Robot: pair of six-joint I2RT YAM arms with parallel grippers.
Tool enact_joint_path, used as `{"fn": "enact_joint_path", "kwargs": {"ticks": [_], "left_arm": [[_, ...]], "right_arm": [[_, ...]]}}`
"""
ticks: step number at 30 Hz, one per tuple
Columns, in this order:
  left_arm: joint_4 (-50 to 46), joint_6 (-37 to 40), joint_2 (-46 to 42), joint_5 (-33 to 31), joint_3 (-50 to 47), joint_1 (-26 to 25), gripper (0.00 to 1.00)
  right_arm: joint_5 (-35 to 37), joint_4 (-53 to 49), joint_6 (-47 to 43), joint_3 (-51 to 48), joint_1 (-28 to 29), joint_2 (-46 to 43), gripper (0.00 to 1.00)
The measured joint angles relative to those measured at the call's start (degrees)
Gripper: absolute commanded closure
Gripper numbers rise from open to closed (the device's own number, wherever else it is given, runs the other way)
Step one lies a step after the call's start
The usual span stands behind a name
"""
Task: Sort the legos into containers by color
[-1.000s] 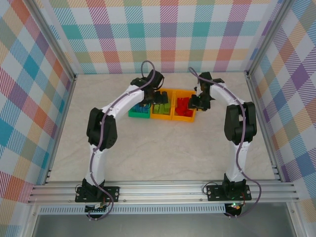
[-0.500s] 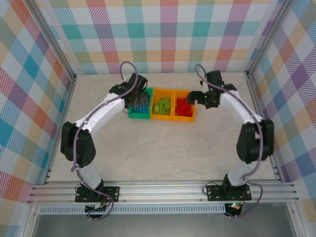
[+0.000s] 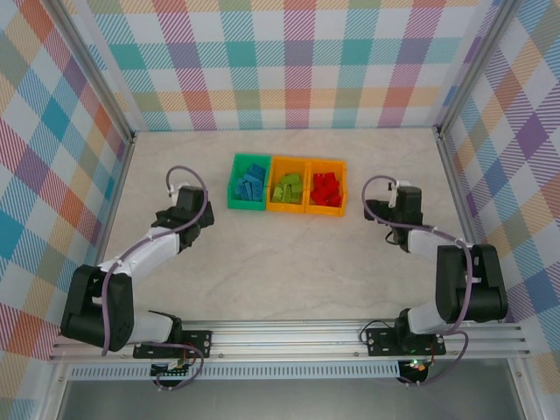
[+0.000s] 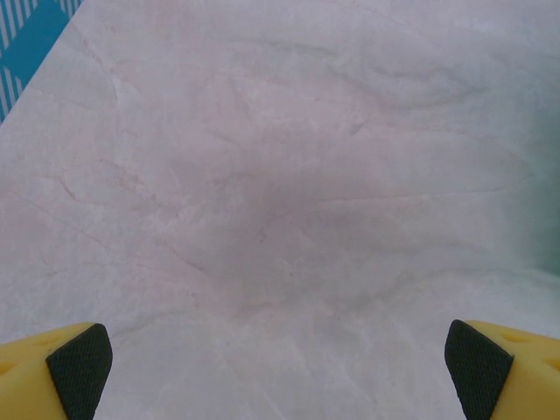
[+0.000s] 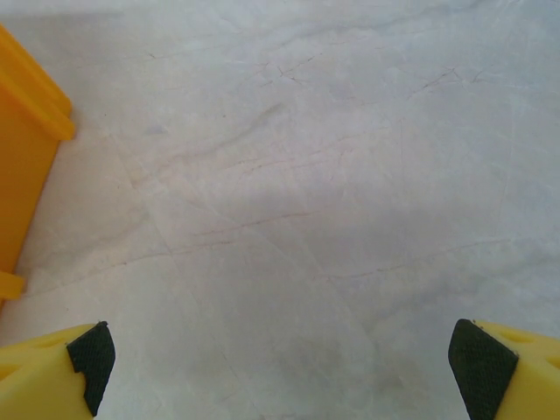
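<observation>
Three containers stand side by side at the back middle of the table. The green bin [image 3: 234,185] holds blue legos [image 3: 252,182]. Lime green legos [image 3: 288,185] fill the middle orange bin [image 3: 286,208], and red legos [image 3: 325,186] lie in the right orange bin [image 3: 342,191]. My left gripper [image 3: 190,208] is low over bare table, left of and nearer than the bins. In the left wrist view the left gripper [image 4: 278,372] is open and holds nothing. To the right of the bins my right gripper [image 3: 398,204] hangs over the table. From the right wrist camera the right gripper [image 5: 287,366] is open and empty, with the orange bin's corner [image 5: 26,166] at the left edge.
Checkered walls close the table on the left, back and right. An aluminium rail [image 3: 289,337] with both arm bases runs along the near edge. Bare marble-patterned tabletop [image 3: 289,262] lies between the bins and the rail.
Both arms have drawn back from over the bins, towards the near side and outward, and folded low. The right gripper's fingers have spread apart.
</observation>
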Motion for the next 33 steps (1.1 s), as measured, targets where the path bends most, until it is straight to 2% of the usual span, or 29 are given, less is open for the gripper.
{"fn": "enact_joint_path", "kwargs": {"ticks": [3, 6, 11, 22, 28, 33], "left_arm": [[5.92, 1.79, -2.40, 0.94, -4.76, 0.96, 0.00], [14.49, 3.80, -4.00, 2.03, -9.38, 1.64, 0.00], [22.29, 6.86, -1.84, 5.25, -13.60, 2.19, 0.00], [37.44, 11.52, 0.68, 12.11, -15.96, 2.82, 0.00], [39.04, 12.35, 2.64, 14.03, -15.98, 4.04, 0.00], [42.97, 11.87, 0.63, 14.03, -18.86, 4.83, 0.00]], "right_arm": [[0.42, 6.75, -0.02, -4.87, 0.11, 0.66, 0.00], [0.33, 12.48, -0.11, -5.51, 0.11, 2.05, 0.00], [0.11, 20.33, -0.87, -7.02, 0.11, 3.10, 0.00], [-0.48, 23.15, -1.09, -7.08, 0.11, 3.13, 0.00], [-0.52, 23.17, -1.07, -7.08, 0.11, 3.13, 0.00], [-0.52, 23.39, -1.09, -7.08, 0.11, 3.13, 0.00]]}}
